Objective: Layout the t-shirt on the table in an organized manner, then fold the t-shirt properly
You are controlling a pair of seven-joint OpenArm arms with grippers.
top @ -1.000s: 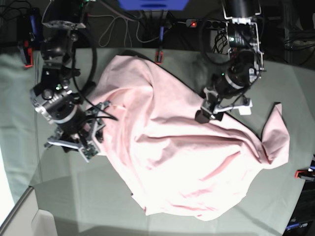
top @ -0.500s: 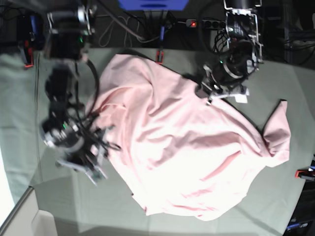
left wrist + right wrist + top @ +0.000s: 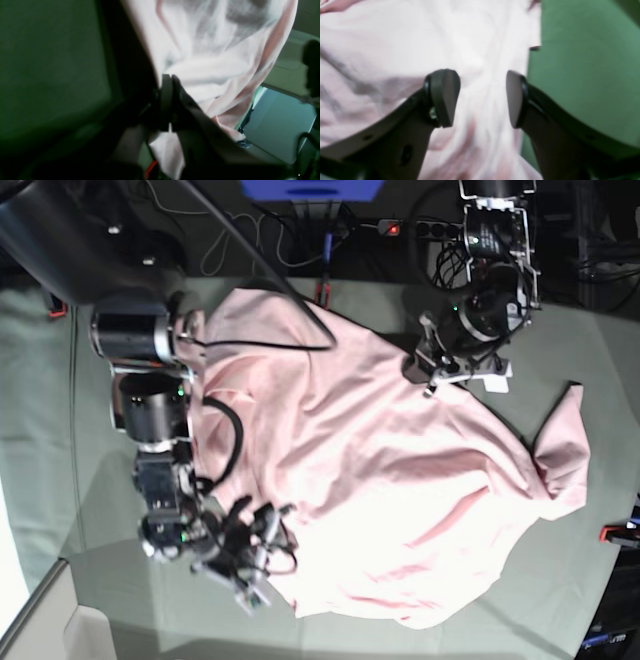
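Observation:
The pale pink t-shirt (image 3: 380, 480) lies crumpled and spread across the middle of the table (image 3: 560, 580). My left gripper (image 3: 415, 370) is at the shirt's far edge, and in the left wrist view its dark fingers (image 3: 166, 100) are pressed together on a fold of pink cloth (image 3: 212, 50). My right gripper (image 3: 262, 555) hovers at the shirt's near left edge. In the right wrist view it (image 3: 481, 100) is open, with the t-shirt (image 3: 382, 50) below it and the green table cloth (image 3: 582, 62) to the right. No lettering shows.
Red clamps sit at the table's edges (image 3: 618, 532) (image 3: 323, 292). Cables and a power strip (image 3: 400, 227) run behind the far edge. A white box corner (image 3: 40, 620) stands at the front left. The right arm's links (image 3: 150, 400) reach along the table's left side.
The left gripper shut on the shirt. The right arm swung toward the front along the shirt's left edge, and its jaws opened wider.

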